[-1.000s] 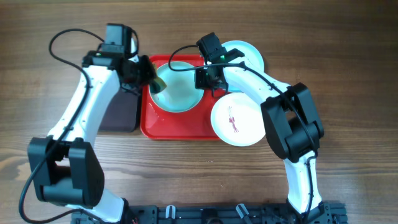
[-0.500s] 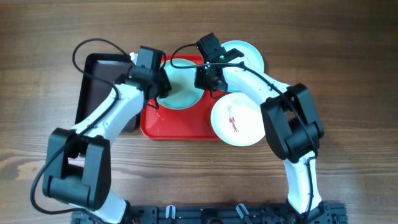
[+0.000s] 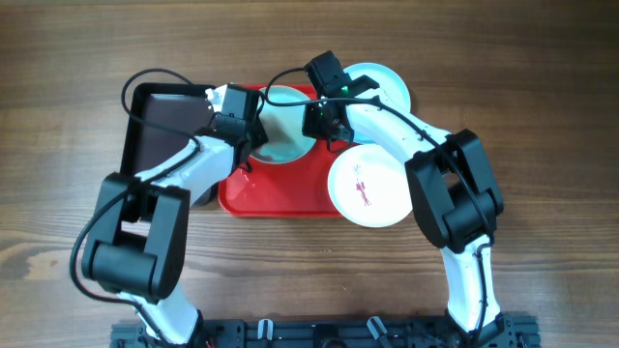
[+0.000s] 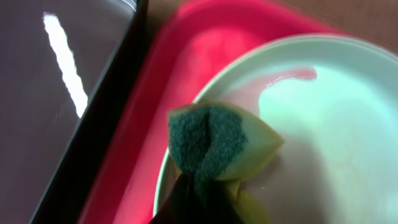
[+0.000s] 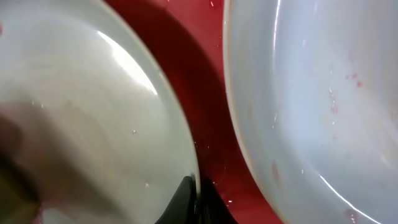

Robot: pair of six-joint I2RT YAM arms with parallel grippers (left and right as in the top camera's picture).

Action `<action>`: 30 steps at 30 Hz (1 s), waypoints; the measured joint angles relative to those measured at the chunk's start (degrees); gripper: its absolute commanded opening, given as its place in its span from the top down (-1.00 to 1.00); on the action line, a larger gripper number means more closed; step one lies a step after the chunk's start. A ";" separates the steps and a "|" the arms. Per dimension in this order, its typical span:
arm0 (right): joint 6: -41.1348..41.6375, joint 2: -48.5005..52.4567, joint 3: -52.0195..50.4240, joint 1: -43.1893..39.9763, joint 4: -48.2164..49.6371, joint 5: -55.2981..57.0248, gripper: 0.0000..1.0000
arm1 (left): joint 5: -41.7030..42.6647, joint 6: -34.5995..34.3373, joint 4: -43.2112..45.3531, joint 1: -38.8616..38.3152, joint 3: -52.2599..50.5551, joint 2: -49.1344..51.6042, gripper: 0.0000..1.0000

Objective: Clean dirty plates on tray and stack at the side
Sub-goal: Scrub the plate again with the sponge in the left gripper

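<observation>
Left gripper (image 4: 191, 190) has swung right, clamping a sponge (image 4: 214, 140) against the plate (image 4: 323, 124) in the tray (image 3: 280, 198); right gripper (image 5: 196, 198) pinches its rim; scrubbing should continue

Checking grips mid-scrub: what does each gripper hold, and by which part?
The left gripper pinches the sponge at its folded lower end. The right gripper clamps the rim of the plate on the tray.

wooden table (image 3: 542, 97) | red tray (image 3: 280, 196) | dark tray (image 3: 162, 111) | aqua plate (image 3: 390, 82) | streaked plate (image 3: 372, 188), perhaps overlapping tray rim
</observation>
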 measured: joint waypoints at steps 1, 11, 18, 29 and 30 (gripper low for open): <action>0.00 -0.02 -0.02 0.00 0.04 0.00 0.91 | -0.35 -0.04 1.27 -0.02 0.00 0.37 0.92; 0.22 -0.74 -1.73 0.00 2.05 0.00 0.91 | -1.38 6.82 10.97 -1.16 -0.46 2.01 0.92; 0.20 -0.79 -1.81 -0.44 2.16 0.39 0.91 | 2.67 14.95 9.53 -4.50 -0.44 2.01 0.92; -0.70 -0.94 -1.99 -0.61 2.19 0.98 0.91 | 18.95 9.79 -8.41 -1.01 4.83 1.14 0.92; -0.81 -0.94 -1.99 -0.61 2.19 0.94 0.91 | 21.42 9.33 -10.60 -0.09 5.53 1.14 0.92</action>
